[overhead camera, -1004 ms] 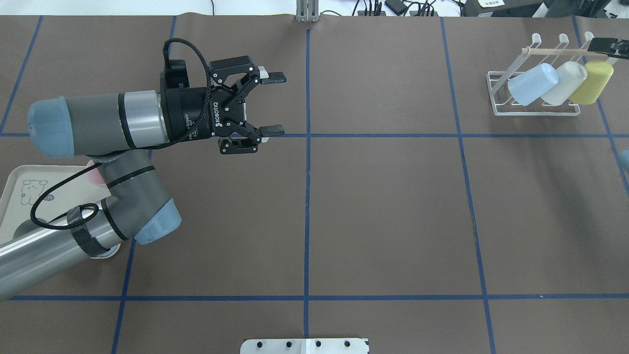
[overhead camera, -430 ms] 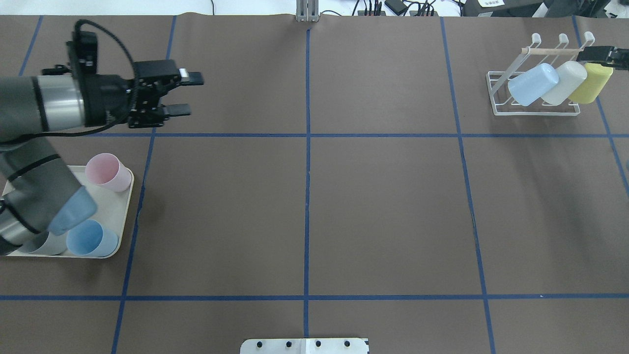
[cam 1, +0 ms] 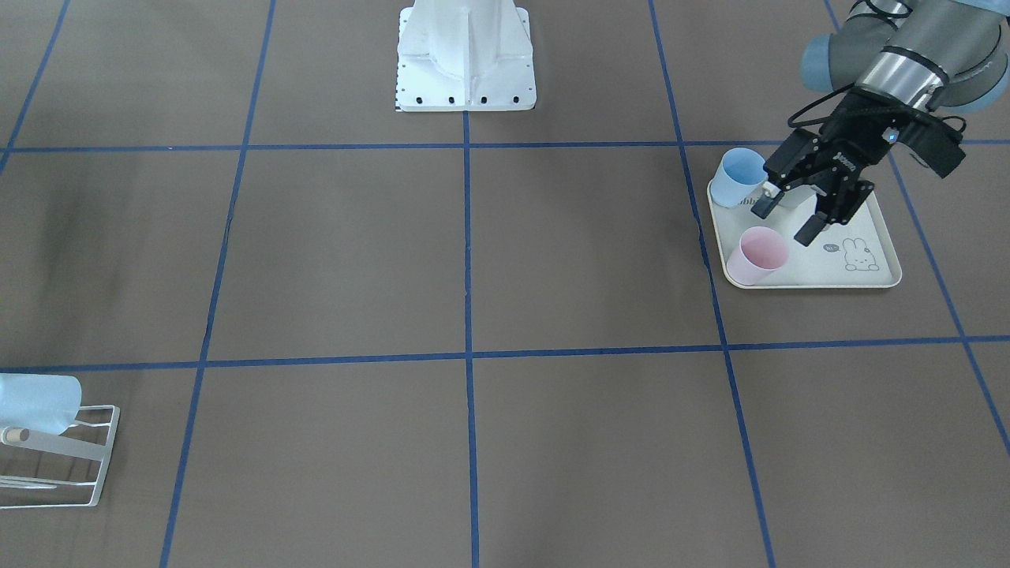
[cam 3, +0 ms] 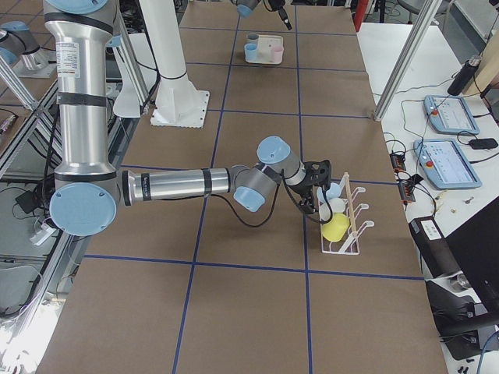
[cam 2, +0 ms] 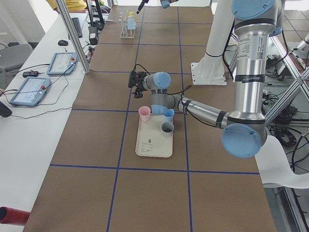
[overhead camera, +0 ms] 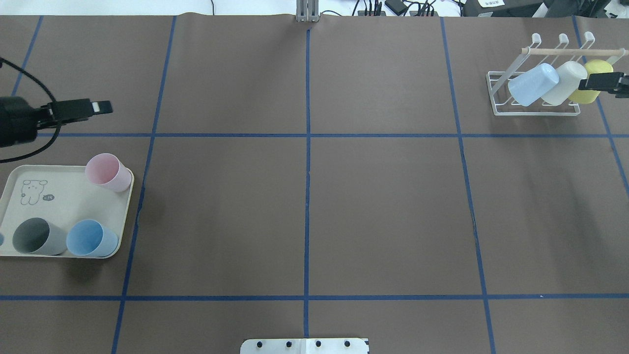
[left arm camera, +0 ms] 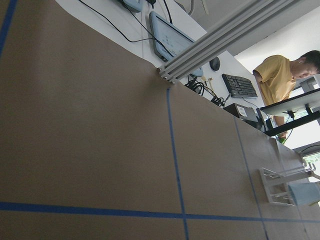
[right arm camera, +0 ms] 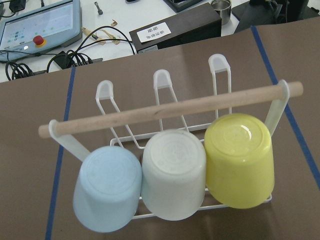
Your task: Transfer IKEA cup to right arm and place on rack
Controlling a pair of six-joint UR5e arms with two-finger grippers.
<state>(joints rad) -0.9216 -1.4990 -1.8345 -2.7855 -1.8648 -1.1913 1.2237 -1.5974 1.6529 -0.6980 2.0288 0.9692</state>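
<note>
Three cups lay tilted side by side on the white wire rack (overhead camera: 535,113), upper right of the overhead view: pale blue cup (right arm camera: 106,187), white cup (right arm camera: 173,175), yellow IKEA cup (right arm camera: 239,160) at the right end. Right gripper (overhead camera: 597,81) overlapped the yellow IKEA cup at the frame edge; it was open and empty. Left gripper (cam 1: 787,221) was spread wide and empty over the table, beyond the pink-cup side of the rabbit-print tray (cam 1: 817,268).
</note>
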